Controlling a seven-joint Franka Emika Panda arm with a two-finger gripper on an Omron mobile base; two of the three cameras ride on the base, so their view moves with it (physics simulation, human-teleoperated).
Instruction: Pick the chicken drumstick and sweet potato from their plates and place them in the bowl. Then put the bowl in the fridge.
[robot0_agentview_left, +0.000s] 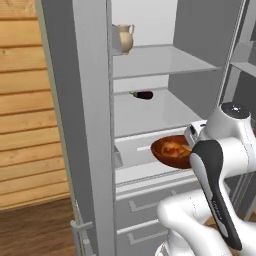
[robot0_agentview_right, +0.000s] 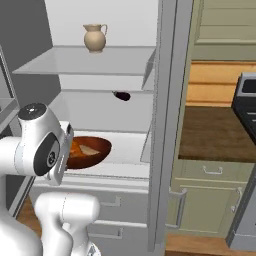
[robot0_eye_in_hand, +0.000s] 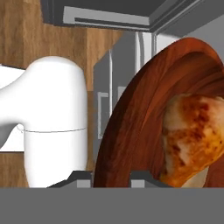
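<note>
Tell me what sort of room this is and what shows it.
A kitchen, most likely: an open grey fridge with shelves, green cabinets under a dark counter, and a bowl holding the chicken drumstick.

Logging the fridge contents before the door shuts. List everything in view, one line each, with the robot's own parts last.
fridge: one, grey, open, pale shelves and drawers inside
bowl: one, reddish-brown, over the lowest shelf, above the drawers
chicken drumstick: one, orange-brown, inside the bowl
pale food piece: one, beige, in the bowl beside the drumstick; cannot tell what it is
jug: one, beige, upright on the top shelf
aubergine-like item: one, dark purple, lying on the middle shelf
cabinets: green, right of the fridge
counter: one, dark brown, above those cabinets
end effector: one, dark fingers, shut on the bowl's rim
</note>
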